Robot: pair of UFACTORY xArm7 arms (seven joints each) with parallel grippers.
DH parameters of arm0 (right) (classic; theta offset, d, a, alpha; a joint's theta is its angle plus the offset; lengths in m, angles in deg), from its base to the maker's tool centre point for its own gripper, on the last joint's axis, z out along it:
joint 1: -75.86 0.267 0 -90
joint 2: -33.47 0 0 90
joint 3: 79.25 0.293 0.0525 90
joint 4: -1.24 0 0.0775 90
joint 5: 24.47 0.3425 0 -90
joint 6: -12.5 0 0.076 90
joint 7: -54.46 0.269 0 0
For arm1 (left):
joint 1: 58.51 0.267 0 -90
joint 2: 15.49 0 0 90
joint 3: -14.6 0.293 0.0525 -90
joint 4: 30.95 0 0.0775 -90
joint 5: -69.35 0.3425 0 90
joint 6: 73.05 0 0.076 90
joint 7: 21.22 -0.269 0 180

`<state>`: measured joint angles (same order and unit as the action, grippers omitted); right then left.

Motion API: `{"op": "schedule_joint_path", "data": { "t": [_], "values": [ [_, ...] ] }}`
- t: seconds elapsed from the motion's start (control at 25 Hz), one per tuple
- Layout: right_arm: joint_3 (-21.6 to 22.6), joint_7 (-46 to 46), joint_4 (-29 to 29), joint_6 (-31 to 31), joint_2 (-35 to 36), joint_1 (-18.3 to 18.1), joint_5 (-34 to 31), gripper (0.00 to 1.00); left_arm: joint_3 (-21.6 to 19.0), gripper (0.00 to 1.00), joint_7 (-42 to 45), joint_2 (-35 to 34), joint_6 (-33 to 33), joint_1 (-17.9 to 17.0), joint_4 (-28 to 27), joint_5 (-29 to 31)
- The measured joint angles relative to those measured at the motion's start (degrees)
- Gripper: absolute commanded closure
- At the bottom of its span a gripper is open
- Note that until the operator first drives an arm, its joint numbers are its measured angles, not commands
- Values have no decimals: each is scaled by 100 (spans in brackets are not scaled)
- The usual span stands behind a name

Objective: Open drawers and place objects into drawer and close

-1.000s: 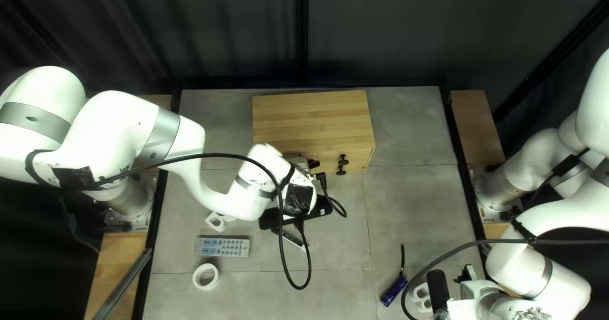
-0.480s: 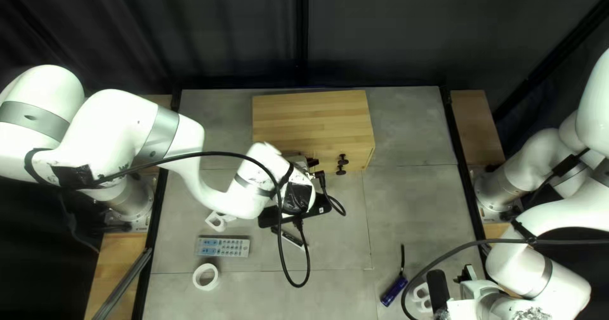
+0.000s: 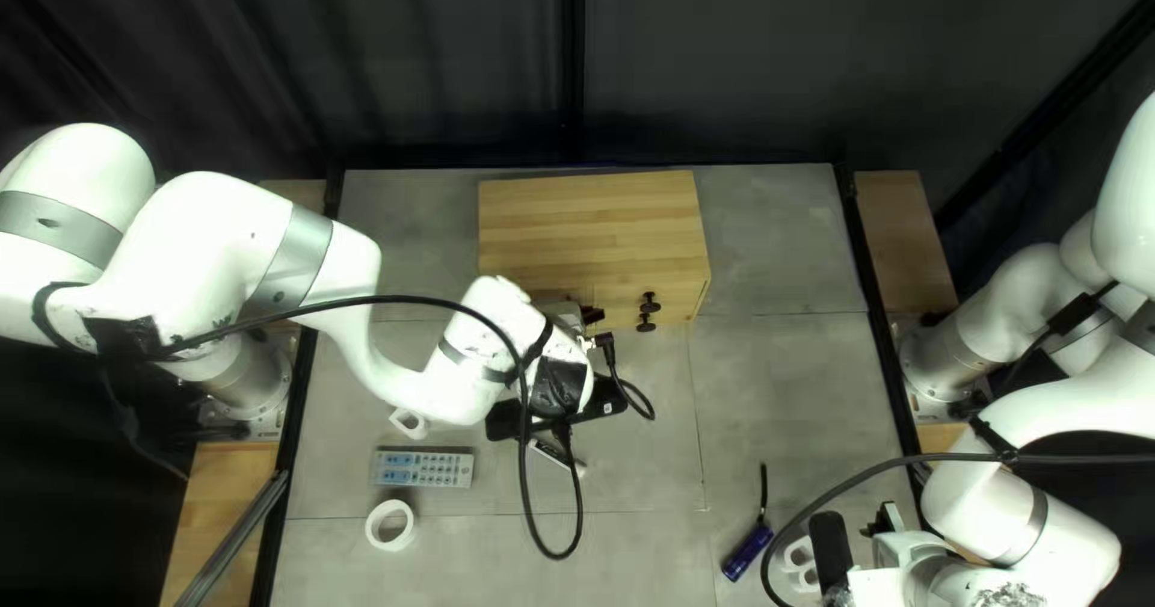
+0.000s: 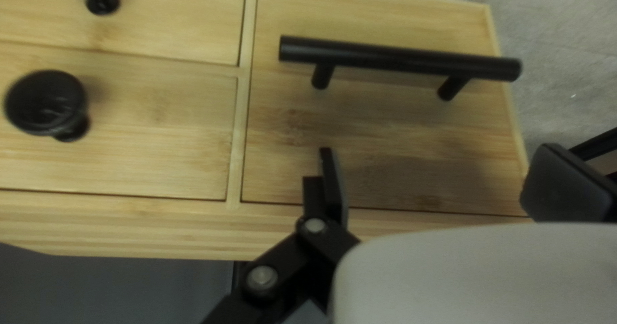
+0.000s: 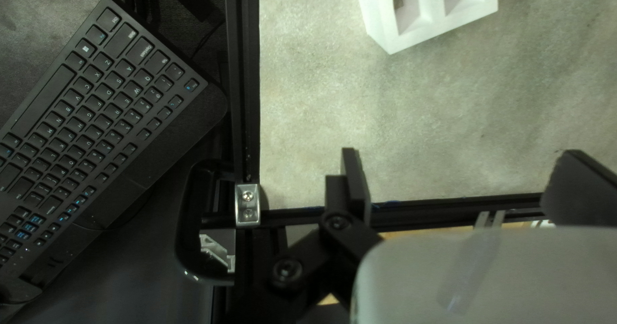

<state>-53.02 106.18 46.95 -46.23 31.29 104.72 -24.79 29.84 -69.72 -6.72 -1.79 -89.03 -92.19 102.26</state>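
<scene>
Early on: cabinet (image 3: 590, 216) drawers (image 4: 385, 125) look shut, loading likely ahead.
Left pincer (image 4: 448, 184) wide, facing the cabinet's bar handle (image 4: 398, 57); right pincer (image 5: 468, 186) wide, well apart; remote (image 3: 421, 469) and white ring (image 3: 374, 525) on the worktop (image 3: 782, 378), nearside of the cabinet.

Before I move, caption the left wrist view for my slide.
Open left end effector facing black bar handle on wooden drawer cabinet, round knobs alongside.
</scene>
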Motion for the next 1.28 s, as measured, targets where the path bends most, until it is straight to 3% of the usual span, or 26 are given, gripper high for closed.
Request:
{"op": "schedule_joint_path", "data": {
  "t": [0.4, 0.88, 1.28],
  "values": [
    [0, 0, 0, 0, 0, 0, 0, 0, -196, 0, 79, -1147, 928, -215, 40, -909],
    [0, 0, 0, 0, 0, 0, 0, 0, -338, 0, 2210, -2182, 2291, -159, 216, -2106],
    [0, 0, 0, 0, 0, 0, 0, 0, -845, 0, 4085, -2771, 2381, -280, 777, -2702]
  ]
}}
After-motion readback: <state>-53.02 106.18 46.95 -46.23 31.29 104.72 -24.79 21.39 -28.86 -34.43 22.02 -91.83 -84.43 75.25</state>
